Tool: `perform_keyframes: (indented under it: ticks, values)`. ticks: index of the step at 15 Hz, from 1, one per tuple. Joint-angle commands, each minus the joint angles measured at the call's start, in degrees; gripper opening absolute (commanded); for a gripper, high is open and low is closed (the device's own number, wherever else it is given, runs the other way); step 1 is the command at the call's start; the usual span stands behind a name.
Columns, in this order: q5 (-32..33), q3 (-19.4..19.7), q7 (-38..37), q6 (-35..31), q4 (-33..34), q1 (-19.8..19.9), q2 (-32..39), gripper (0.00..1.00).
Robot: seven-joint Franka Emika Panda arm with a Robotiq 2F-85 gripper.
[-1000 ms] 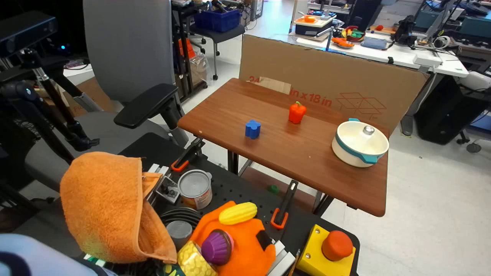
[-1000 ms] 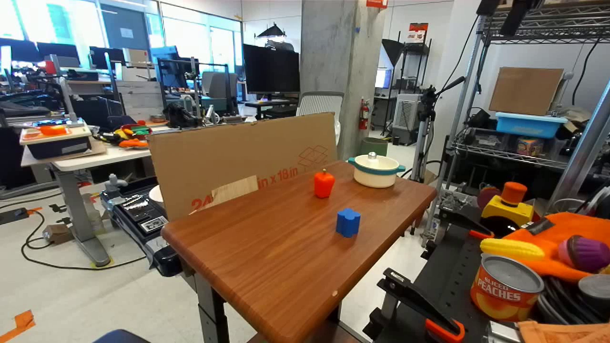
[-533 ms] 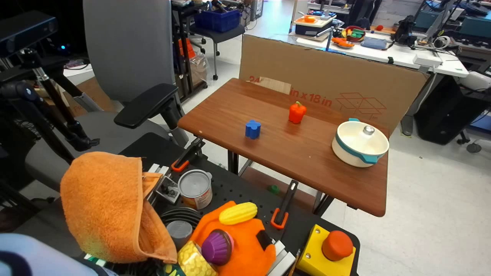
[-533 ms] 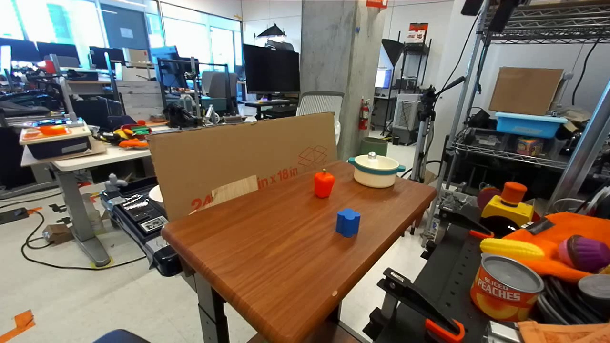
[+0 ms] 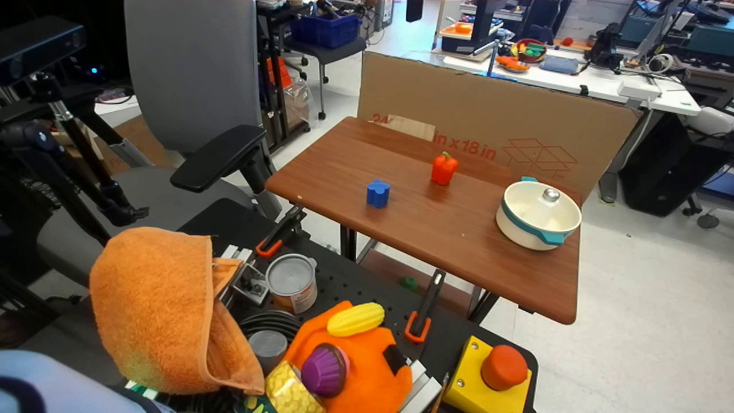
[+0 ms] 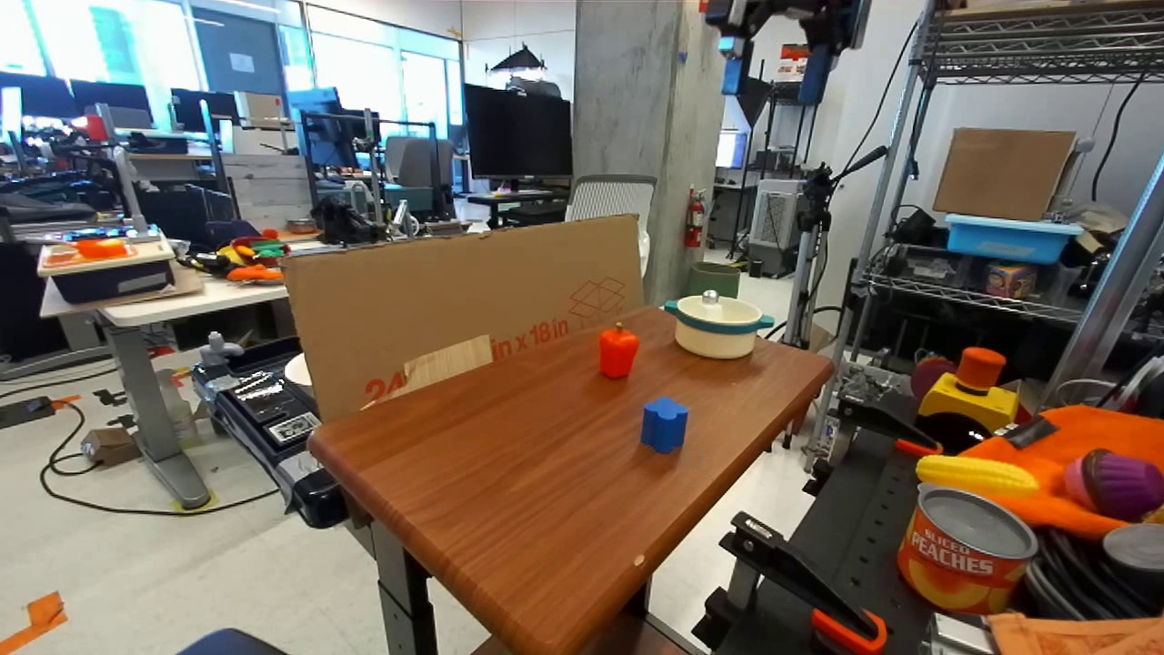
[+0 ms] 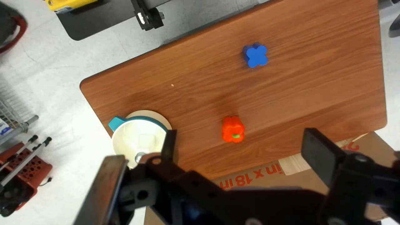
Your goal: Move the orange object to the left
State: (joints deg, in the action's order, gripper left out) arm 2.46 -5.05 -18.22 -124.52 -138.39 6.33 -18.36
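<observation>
Orange-red toy bell pepper [image 6: 618, 353] stands upright on the worktop [image 6: 473, 473], left of the lidded casserole [image 6: 716, 340] in both exterior views; the end effector [image 6: 775, 80], parted and empty, has just come lower, so reaching probably begins.

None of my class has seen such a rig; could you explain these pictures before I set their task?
The machine is a robot arm; mainly its dark two-fingered claw shows. Two pictures come from cameras standing outside the robot. The wrist view comes from a camera on the arm itself, looking down past the claw. On the brown wood-grain table stand a small orange-red bell pepper with a green stem, a small blue flower-shaped block, and a round, lidded cream pot with teal handles. The claw is open and holds nothing; the pepper is the object to move left.
</observation>
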Motion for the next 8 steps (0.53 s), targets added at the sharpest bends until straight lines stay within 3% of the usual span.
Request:
perform_keyframes:
  ticks: [1,8]
  values:
    - [0.2,1.4,-4.2,3.3,12.0,-0.1,14.9,1.00]
    - [0.9,5.9,-14.3,2.1,27.0,-3.3,34.4,1.00]
